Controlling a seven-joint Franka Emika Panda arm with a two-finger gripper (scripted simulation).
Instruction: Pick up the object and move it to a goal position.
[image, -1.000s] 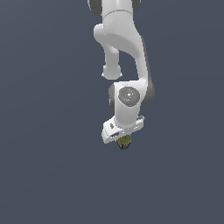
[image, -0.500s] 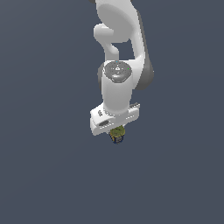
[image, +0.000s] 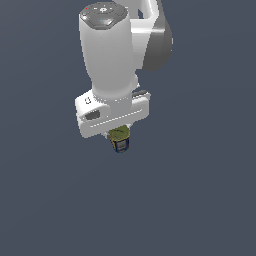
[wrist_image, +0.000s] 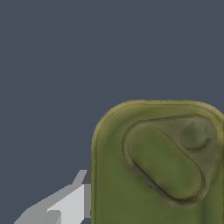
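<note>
Exterior view: tall white Panda arm (image: 107, 55) filling the upper middle, wrist pointing straight down over a plain slate-blue ground (image: 200, 200). Below it, wide white gripper (image: 119, 134) body set crosswise, fingers hidden behind the housing and the load. Directly under the gripper, touching its underside, small squat can (image: 119, 139) with olive-green top and dark blue sides bearing a pale label patch, clearly narrower than the gripper body. Upright, top face toward the palm, centred a little toward the exterior view's right of the housing's middle.

Wrist view: olive-green lid of the can (wrist_image: 159, 164) very close under the camera, rounded-rectangle outline with an oblong pull-tab recess running diagonally; one pale grey finger (wrist_image: 65, 203) pressed against the can's side edge. Other finger out of frame. Judged clamped on the can across its narrow width, long axis lying along the gap. No goal marker visible in either view, so direction of the remaining carry cannot be told.
</note>
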